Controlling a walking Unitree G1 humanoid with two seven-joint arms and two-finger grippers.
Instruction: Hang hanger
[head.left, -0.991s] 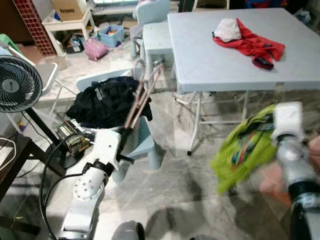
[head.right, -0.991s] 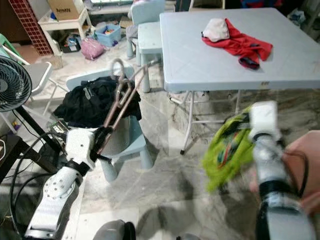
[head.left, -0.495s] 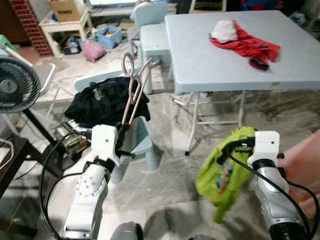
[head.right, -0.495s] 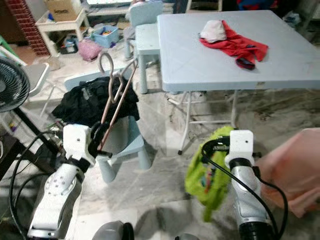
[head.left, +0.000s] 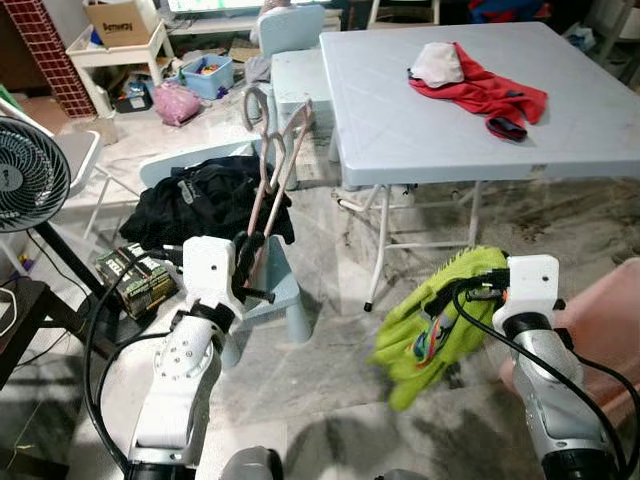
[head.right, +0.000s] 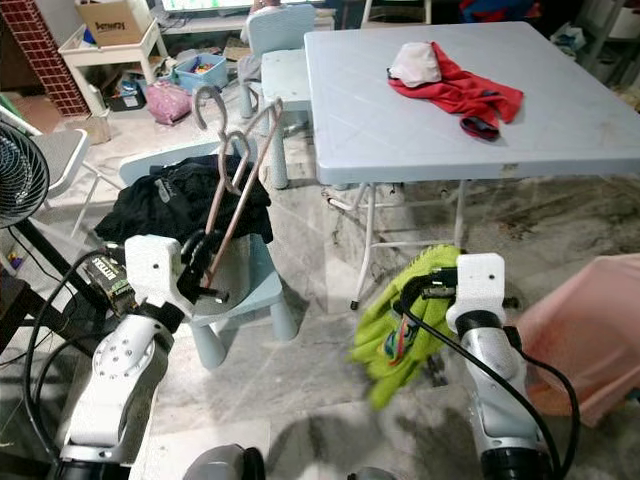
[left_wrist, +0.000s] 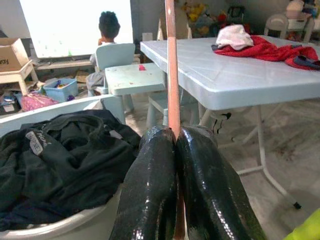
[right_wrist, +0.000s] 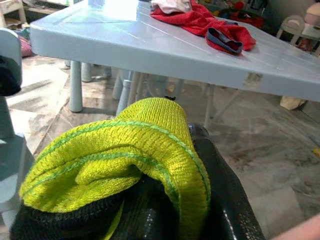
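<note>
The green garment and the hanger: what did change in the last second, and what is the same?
The right gripper swung the green garment inward toward the robot's middle. The left gripper tipped the hanger more upright. Both stay clamped on their loads. The red cloth on the table and the black clothes lie as before.

pink hanger (head.left: 270, 160), thin w/ curved hook at top, held near upright, tilted a bit, lower end pinched btwn left gripper (left_wrist: 175, 145) fingers (left_wrist: 152, 175). lime-green knit garment (head.left: 435, 320) w/ multicolour print, bunched & dangling from right gripper (right_wrist: 165, 200), above floor.
</note>
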